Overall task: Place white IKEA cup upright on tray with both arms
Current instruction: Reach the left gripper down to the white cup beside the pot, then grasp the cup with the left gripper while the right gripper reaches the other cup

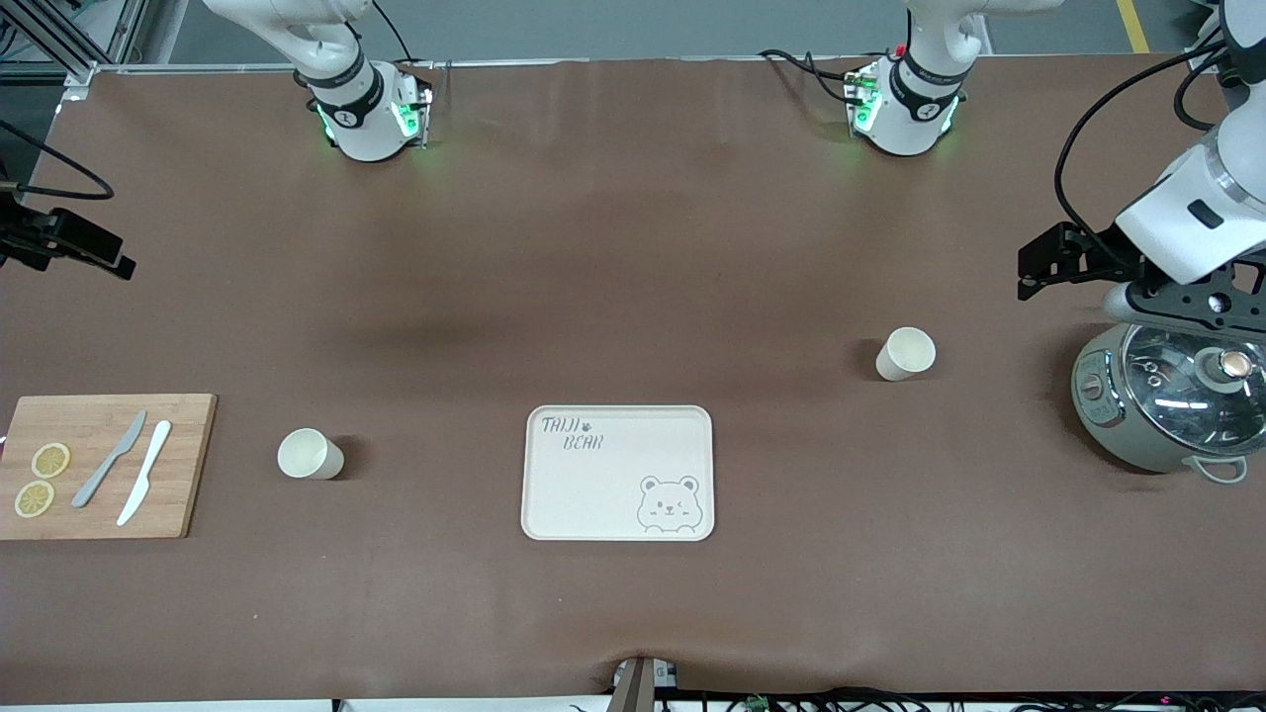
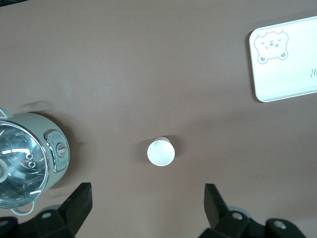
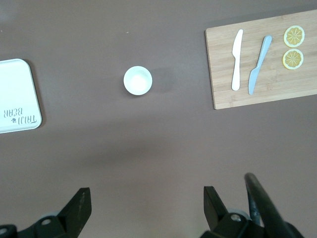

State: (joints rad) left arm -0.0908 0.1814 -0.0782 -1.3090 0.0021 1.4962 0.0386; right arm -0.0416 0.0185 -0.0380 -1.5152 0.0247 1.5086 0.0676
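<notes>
Front view: both white cups (image 1: 905, 354) (image 1: 310, 454) stand off the tray (image 1: 617, 473); each gripper (image 2: 148, 208) (image 3: 146, 210), fingers spread, should descend squarely over its rim.

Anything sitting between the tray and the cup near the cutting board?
No. In the front view the brown table cover between the tray and that cup is bare, and the right wrist view shows the same.

The brown-covered worktop (image 1: 613, 247) carries a cream rectangular tray (image 1: 593, 494) printed with a bear face, two white cups, one (image 1: 310, 454) near a bamboo cutting board (image 1: 178, 465), the other (image 1: 905, 353) near a grey glass-lidded cooker (image 1: 1098, 415).
</notes>
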